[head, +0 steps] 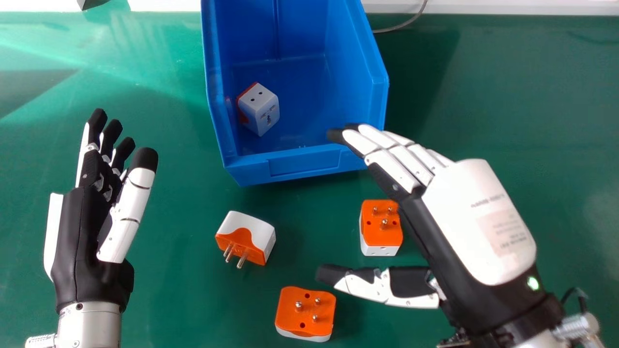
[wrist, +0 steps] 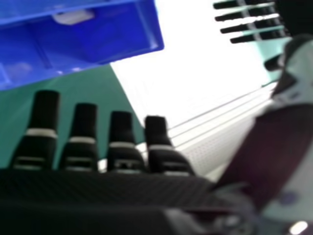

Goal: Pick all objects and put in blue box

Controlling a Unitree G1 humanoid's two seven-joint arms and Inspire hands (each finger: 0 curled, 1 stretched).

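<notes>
Overall, I have a green table (head: 169,299) under the work in the head view; my right hand view adds a bright white surface (wrist: 195,63) beyond its edge. The blue box (head: 304,162) stands on the table, its low front wall towards me. The right hand (head: 478,217) is released and holds nothing, fingers extended, thumb well apart, fingertips overlapping the box's front right corner in the head view. The left hand (head: 96,232) is likewise released, upright and well left of the box. One plug adapter (head: 261,108) lies inside, near the left wall; the head view gives me its socket holes, the right hand view merely a pale shape (wrist: 73,17) I cannot identify. Three adapters remain on the table: an orange-and-white one (head: 249,232) in front of the box, pins towards me, a pins-up one (head: 379,229) near the right palm, and another pins-up one (head: 307,311) nearest me
</notes>
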